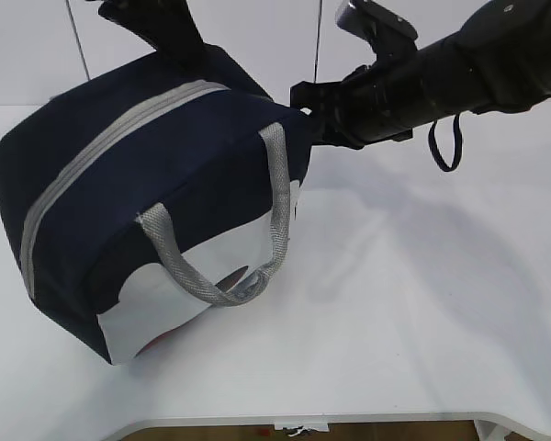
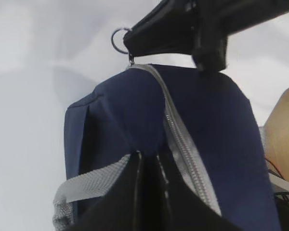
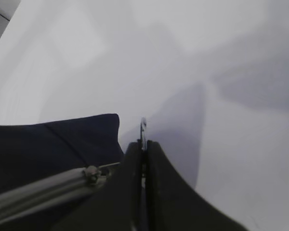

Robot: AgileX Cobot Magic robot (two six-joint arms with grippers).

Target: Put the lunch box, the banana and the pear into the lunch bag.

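Lunch bag point(image 1: 165, 184), soft navy fabric that sags unless braced, lies zipped near the desk's point(image 1: 422, 322) left edge; the right pincer point(image 3: 143, 159) is clamped on the ring pull point(image 2: 119, 40), the left pincer point(image 2: 149, 166) closed on its fabric end.

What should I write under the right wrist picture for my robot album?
The right gripper, shut on the zipper's ring pull, at the end of the navy lunch bag.
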